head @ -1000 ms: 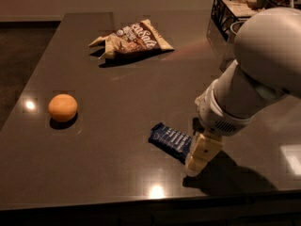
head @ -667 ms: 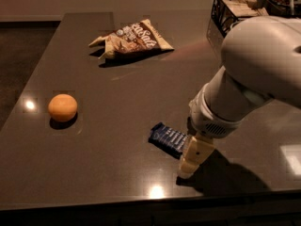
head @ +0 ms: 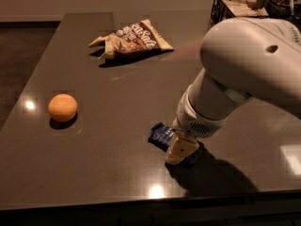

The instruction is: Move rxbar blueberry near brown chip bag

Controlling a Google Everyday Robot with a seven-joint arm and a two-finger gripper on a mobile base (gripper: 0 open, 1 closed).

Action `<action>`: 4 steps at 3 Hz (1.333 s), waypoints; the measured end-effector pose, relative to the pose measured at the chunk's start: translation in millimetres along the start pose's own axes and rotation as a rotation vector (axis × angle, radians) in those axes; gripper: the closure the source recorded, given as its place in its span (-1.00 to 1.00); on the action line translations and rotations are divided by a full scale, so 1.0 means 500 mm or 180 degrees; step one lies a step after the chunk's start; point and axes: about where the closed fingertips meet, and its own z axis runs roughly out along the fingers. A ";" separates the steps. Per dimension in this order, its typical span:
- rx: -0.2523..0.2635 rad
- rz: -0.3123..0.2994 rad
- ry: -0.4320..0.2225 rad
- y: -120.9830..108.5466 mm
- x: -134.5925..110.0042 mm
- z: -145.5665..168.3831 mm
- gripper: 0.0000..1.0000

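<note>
Across the whole view stretches a dark, glossy table (head: 94,173), with small bright reflections near its front edge and on its left side.

A bulky white robot arm (head: 249,65) enters from the upper right. It slopes down toward the front middle of the table and casts a shadow to its right.

A black wire basket (head: 235,4) stands at the far right corner, partly cut off by the robot arm.

A crumpled brown and cream chip bag (head: 134,39) with white lettering lies flat at the far middle of the table.

A round orange (head: 62,107) sits alone on the left side, nearer the front.

A small dark-blue snack bar (head: 161,135) lies flat at the front middle. Its left end shows, and its right part is hidden beneath the gripper. It is well apart from the chip bag.

The cream-coloured gripper (head: 181,150) at the tip of the robot arm is down over the snack bar, close to the table. Whether it is released or clamped on the snack bar cannot be told.
</note>
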 end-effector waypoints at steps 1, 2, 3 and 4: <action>-0.0012 0.0007 0.0011 -0.002 -0.003 -0.001 0.31; -0.0012 0.0007 0.0011 -0.003 -0.004 -0.006 0.78; -0.0012 0.0008 0.0011 -0.003 -0.005 -0.007 1.00; 0.0032 0.0045 0.0000 -0.043 -0.021 -0.029 1.00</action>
